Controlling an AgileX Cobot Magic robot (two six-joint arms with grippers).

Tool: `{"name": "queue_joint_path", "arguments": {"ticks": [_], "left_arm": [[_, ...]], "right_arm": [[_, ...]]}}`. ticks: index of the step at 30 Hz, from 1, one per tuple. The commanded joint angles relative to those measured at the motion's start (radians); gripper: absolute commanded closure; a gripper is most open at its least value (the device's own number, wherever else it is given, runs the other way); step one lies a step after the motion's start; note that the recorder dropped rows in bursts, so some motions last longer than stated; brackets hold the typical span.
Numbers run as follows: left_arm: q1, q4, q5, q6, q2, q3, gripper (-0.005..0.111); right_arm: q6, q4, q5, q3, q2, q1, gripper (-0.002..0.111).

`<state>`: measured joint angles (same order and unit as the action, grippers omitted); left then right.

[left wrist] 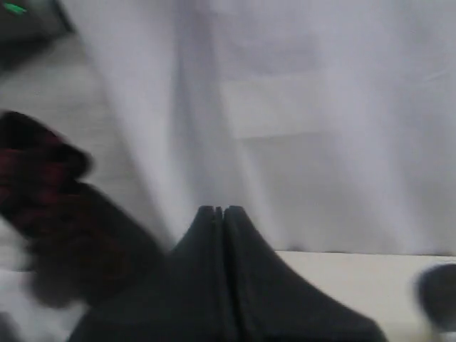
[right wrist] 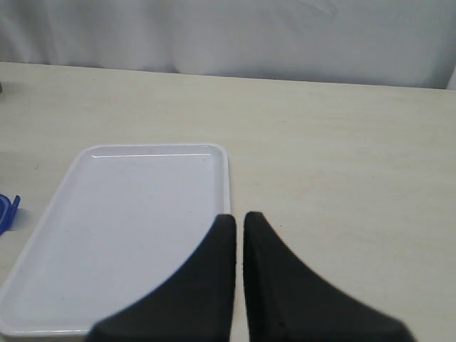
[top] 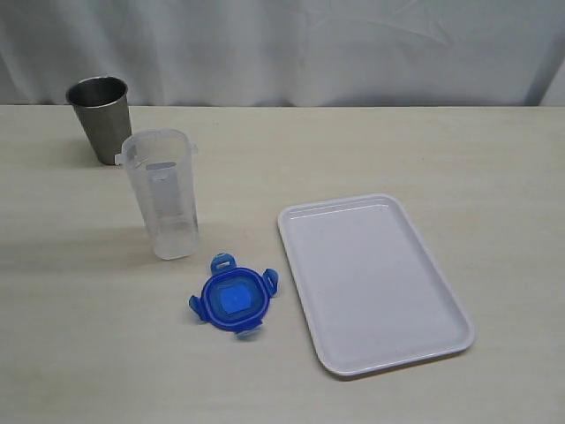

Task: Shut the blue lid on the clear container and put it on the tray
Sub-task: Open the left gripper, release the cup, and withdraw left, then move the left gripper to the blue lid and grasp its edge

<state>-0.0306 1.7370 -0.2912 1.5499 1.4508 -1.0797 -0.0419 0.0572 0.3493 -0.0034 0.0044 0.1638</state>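
Note:
The clear container (top: 161, 194) stands upright and uncovered on the table, left of centre. In front of it and slightly right, the blue lid (top: 233, 299) lies flat on the table, tabs spread; one tab edge of the blue lid (right wrist: 7, 211) shows in the right wrist view. The white tray (top: 369, 281) lies to the right with nothing on it, and the tray (right wrist: 114, 235) fills much of the right wrist view. Neither arm shows in the exterior view. My left gripper (left wrist: 219, 211) is shut on nothing, facing a white curtain. My right gripper (right wrist: 238, 218) is shut on nothing, held back from the tray and pointing toward it.
A grey steel cup (top: 100, 118) stands behind the container at the back left. A white curtain (top: 291, 49) hangs along the table's far edge. A blurred dark and red shape (left wrist: 50, 206) sits close to the left wrist camera.

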Motion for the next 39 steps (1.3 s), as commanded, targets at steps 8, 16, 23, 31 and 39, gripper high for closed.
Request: {"name": "queue_joint_path", "arguments": {"ticks": [8, 16, 23, 31, 39], "left_arm": [[-0.021, -1.347, -0.473, -1.359, 0.16, -0.234, 0.107], [-0.073, -1.692, -0.597, -1.503, 0.039, -0.106, 0.09], [-0.073, -2.009, -0.586, -1.655, -0.149, 0.176, 0.065], [-0.073, -2.445, -0.403, -2.014, -0.186, 0.563, 0.065], [0.043, -2.721, -0.318, -2.231, -0.147, 0.617, 0.065]], "right_arm": [[0.001, 0.002, -0.003, 0.003, -0.004, 0.003, 0.104], [0.001, 0.002, -0.003, 0.003, -0.004, 0.003, 0.104], [0.001, 0.002, -0.003, 0.003, -0.004, 0.003, 0.104], [0.001, 0.002, -0.003, 0.003, -0.004, 0.003, 0.104], [0.001, 0.002, -0.003, 0.003, -0.004, 0.003, 0.104]]}}
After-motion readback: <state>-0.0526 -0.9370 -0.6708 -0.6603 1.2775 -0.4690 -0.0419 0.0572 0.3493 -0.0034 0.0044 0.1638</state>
